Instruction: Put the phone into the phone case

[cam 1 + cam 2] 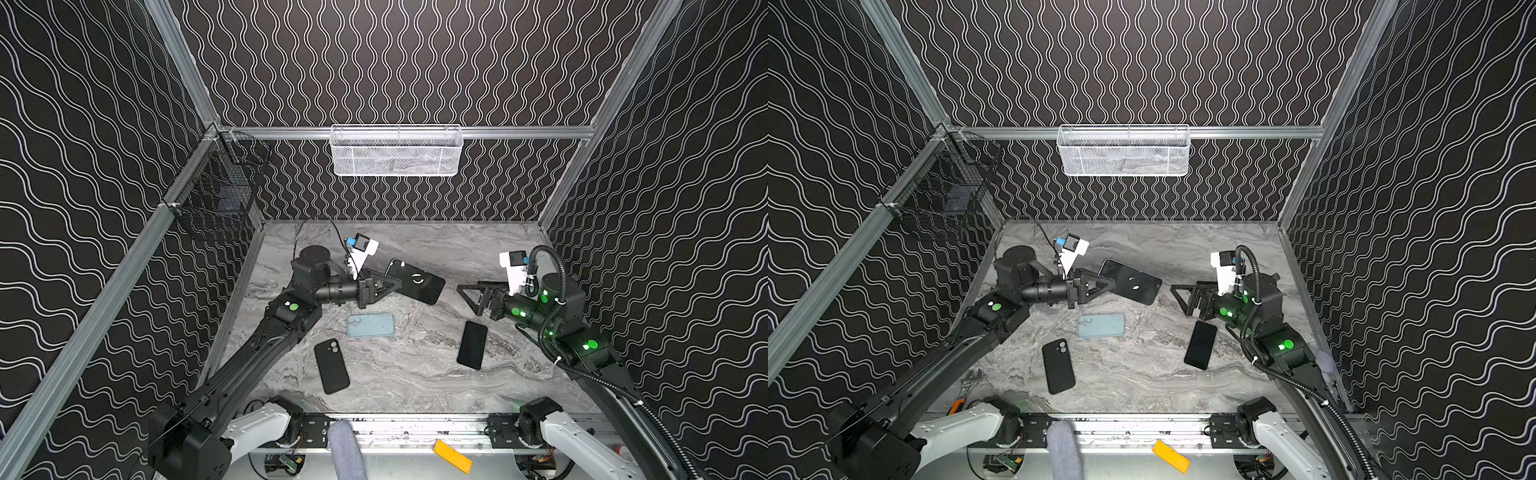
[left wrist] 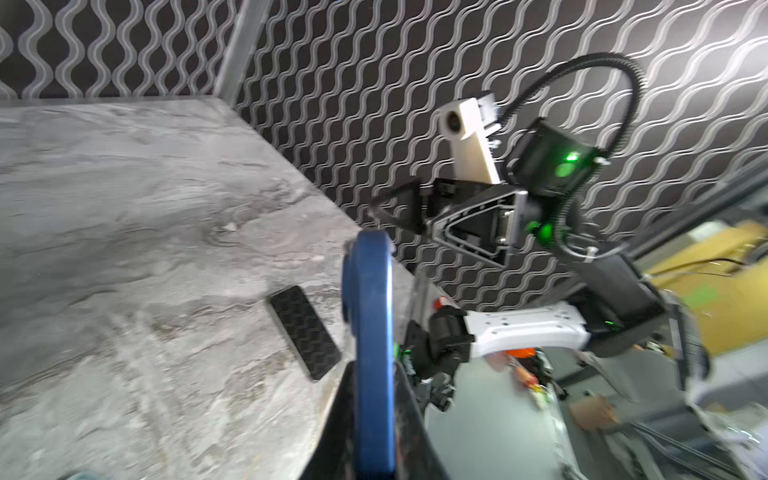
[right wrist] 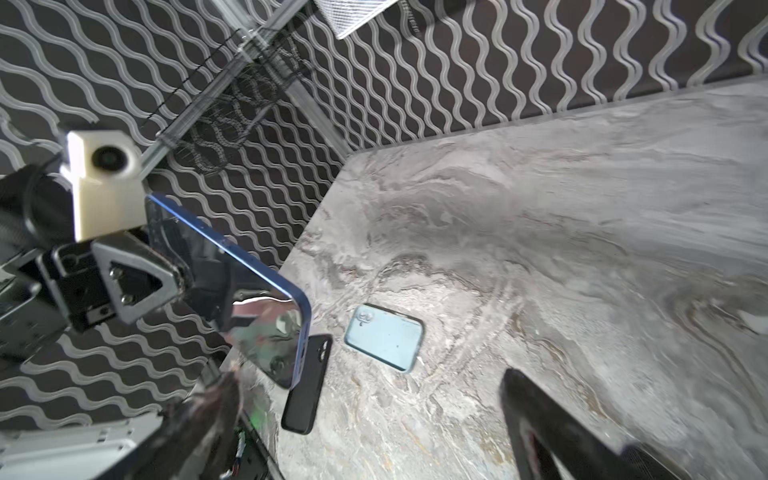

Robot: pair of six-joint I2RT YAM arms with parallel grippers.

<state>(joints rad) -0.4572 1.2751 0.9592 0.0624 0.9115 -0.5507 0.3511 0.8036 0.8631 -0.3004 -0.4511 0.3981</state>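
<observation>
The left gripper (image 1: pixel 392 283) clamps the phone (image 1: pixel 417 283) aloft just beyond the blue case (image 1: pixel 370 325), its length pointing at the wide-open right gripper (image 1: pixel 467 296).

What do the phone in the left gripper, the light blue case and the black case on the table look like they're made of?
The phone in the left gripper: glossy glass face, mirroring the room; blue rim, satin, perhaps metal. The light blue case: translucent with slight sheen, probably soft plastic. The black case: matte, no glare, likely silicone or rubbery plastic.
</observation>
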